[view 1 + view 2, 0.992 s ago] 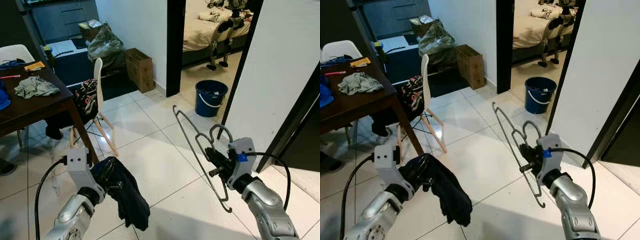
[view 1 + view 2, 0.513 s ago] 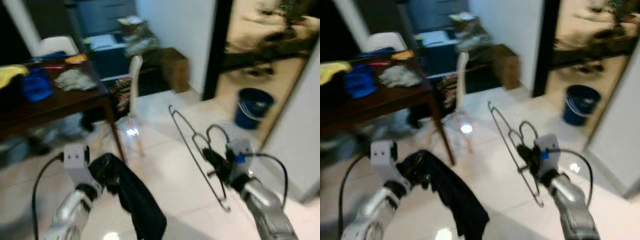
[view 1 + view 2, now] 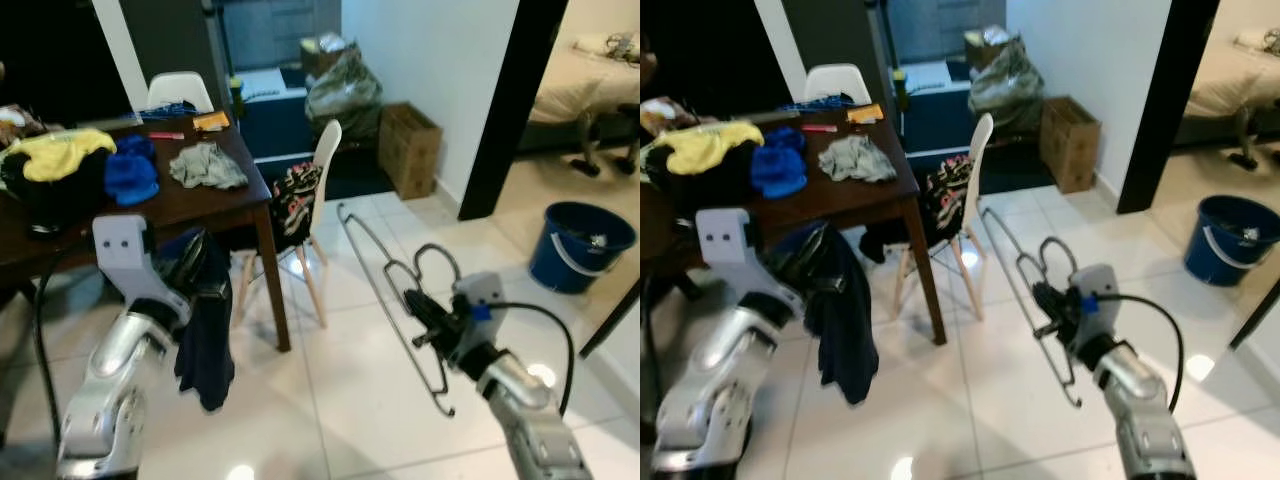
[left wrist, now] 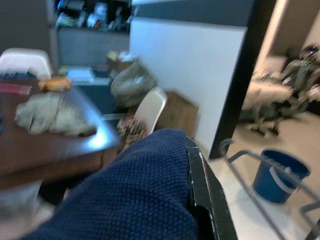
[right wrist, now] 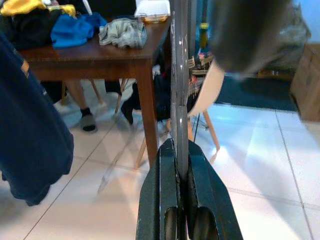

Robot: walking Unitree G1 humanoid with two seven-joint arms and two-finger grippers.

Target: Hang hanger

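Note:
A grey wire hanger [image 3: 388, 290] stands tilted in the air at the right, its hook curling above my right gripper [image 3: 418, 312], which is shut on the wire. In the right wrist view the wire [image 5: 179, 85] runs straight up from between the two black fingers [image 5: 161, 200]. At the left, my left gripper [image 3: 190, 262] is shut on a dark navy garment [image 3: 207, 335] that hangs down from it beside the table. The same knitted navy cloth [image 4: 125, 195] covers one of the fingers in the left wrist view.
A dark wooden table [image 3: 210, 200] with piled clothes stands at the left, a white chair [image 3: 318, 190] draped with patterned cloth beside it. A cardboard box [image 3: 410, 148] and a full bag sit by the far wall. A blue bucket [image 3: 580, 245] stands near the bedroom doorway.
The whole view has swung left, so the table now fills the left side and the doorway sits at the right edge. My left arm has risen with the navy garment. The right gripper keeps the hanger.

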